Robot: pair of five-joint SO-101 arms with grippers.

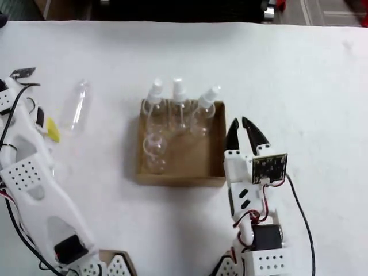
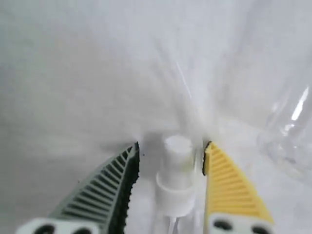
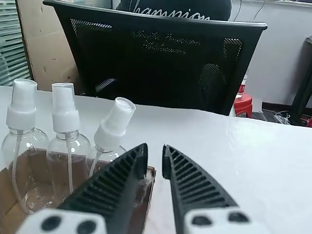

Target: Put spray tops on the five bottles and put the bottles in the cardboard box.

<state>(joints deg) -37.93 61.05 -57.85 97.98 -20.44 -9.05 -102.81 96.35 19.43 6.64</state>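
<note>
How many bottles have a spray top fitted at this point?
4, one between the left gripper's jaws and three in a row along the cardboard box's far wall: the left bottle, the middle bottle, and the right bottle, leaning. None seems hidden.

The table [image 1: 299, 86] is white, smooth and matt. In the middle of the high view the cardboard box [image 1: 181, 172] is plain brown card, dull and faintly fibrous along its rim. The bottles [image 3: 17, 151] are clear glossy plastic that catches bright highlights. The spray tops [image 3: 21, 105] are smooth white plastic with a soft sheen. The left gripper [image 2: 171, 146] has ribbed matt plastic jaws, one grey-green and one yellow. The right gripper [image 3: 154, 148] has ribbed matt black ones. The arm shells [image 1: 34, 190] are white matt plastic, partly perforated. The chair [image 3: 161, 58] has a black mesh back
</note>
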